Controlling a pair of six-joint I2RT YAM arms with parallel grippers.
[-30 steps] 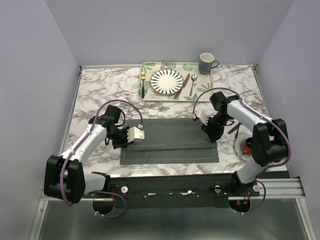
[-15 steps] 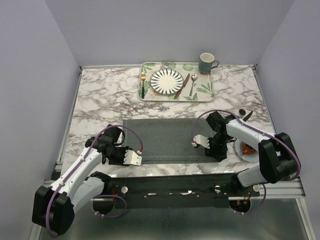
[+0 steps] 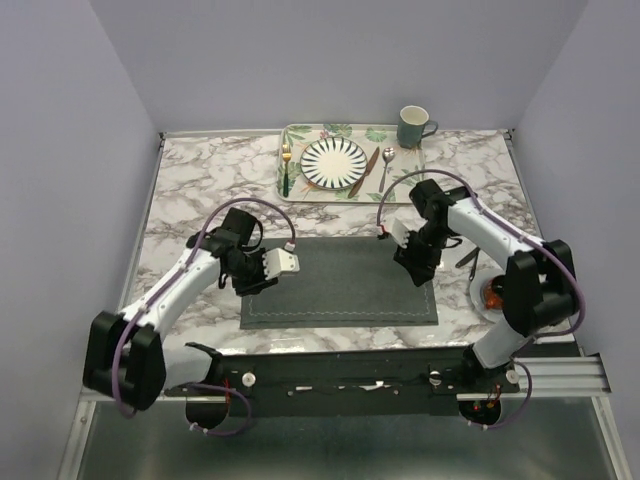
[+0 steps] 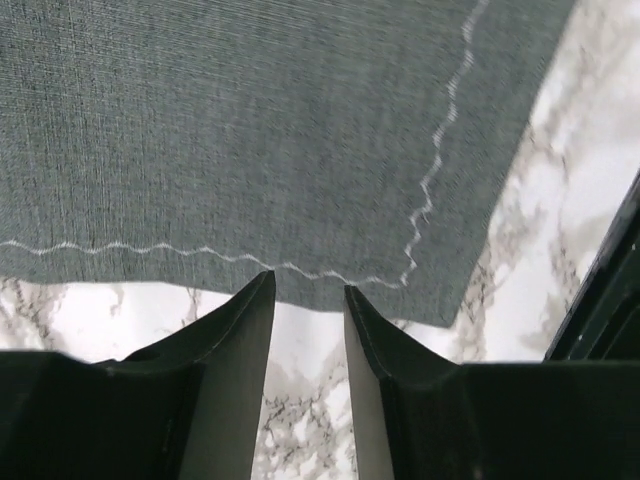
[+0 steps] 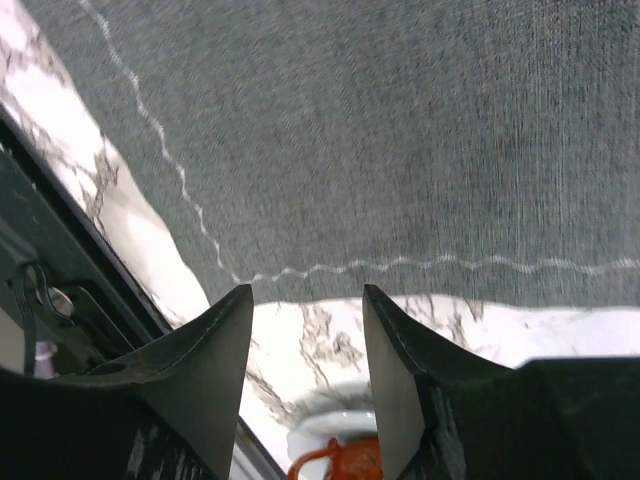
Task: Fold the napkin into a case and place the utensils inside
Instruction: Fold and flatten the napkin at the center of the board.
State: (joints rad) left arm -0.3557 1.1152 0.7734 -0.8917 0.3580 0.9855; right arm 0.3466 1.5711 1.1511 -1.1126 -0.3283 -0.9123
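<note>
Left pincer (image 4: 308, 285) agape over napkin (image 4: 250, 130) corner

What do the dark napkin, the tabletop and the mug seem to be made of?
Napkin: woven cloth, matte grey; fine thread grain and a pale wavy stitched border show close up.
Tabletop: marble look, white with grey veins; real stone or printed laminate, I cannot tell.
Mug: probably glazed ceramic, dark teal, smooth; too small to be sure.

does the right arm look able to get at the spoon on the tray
Probably yes: the right claw is open and empty, and the spoon lies uncovered on the tray, handle pointing toward the arms.
</note>
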